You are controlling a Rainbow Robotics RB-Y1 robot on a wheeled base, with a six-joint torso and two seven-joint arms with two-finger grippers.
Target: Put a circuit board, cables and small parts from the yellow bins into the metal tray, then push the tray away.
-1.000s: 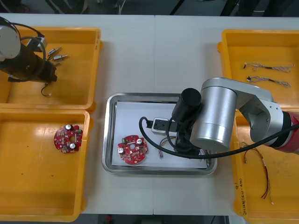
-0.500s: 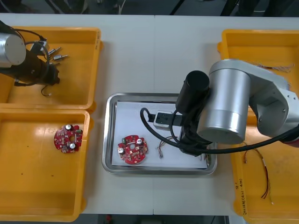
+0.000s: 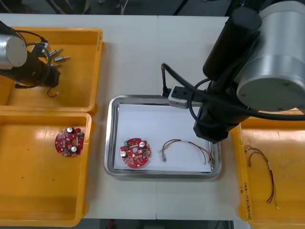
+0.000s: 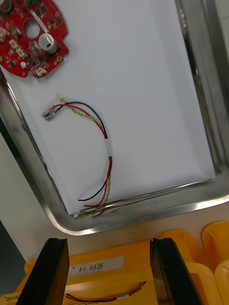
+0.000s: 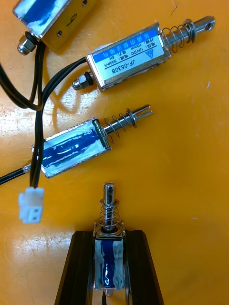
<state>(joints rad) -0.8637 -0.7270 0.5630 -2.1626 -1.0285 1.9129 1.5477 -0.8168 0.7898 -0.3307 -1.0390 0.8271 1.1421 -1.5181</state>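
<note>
1. Gripping now: left gripper (image 5: 109, 236) is clamped across the blue-labelled body of a small metal part (image 5: 109, 267), low in the far left yellow bin (image 3: 90, 67). The part's plunger and spring stick out past the fingertips.
2. It's held on the flat sides, probably so the part can't roll and the spring end stays free.
3. Three loose parts (image 5: 129, 57) lie just ahead of the fingers, with their black leads (image 5: 36, 95) curling alongside. My read: lift straight up, or a lead may snag.
4. Right gripper (image 4: 109, 248) has its fingers spread with nothing between them. It hangs high over the metal tray's right side.
5. Metal tray (image 3: 110, 138) holds a circuit board (image 3: 135, 153) and a red and yellow cable (image 3: 186, 145), apart from each other. The cable's ends reach the white liner's edge by the right rim.
6. Room: the tray's far half is bare, so that looks like the drop zone. Bare table (image 3: 128, 57) lies between bin and tray, so the bin wall is the only edge to clear. The right arm overhangs the tray's right side, so favour the left.
</note>
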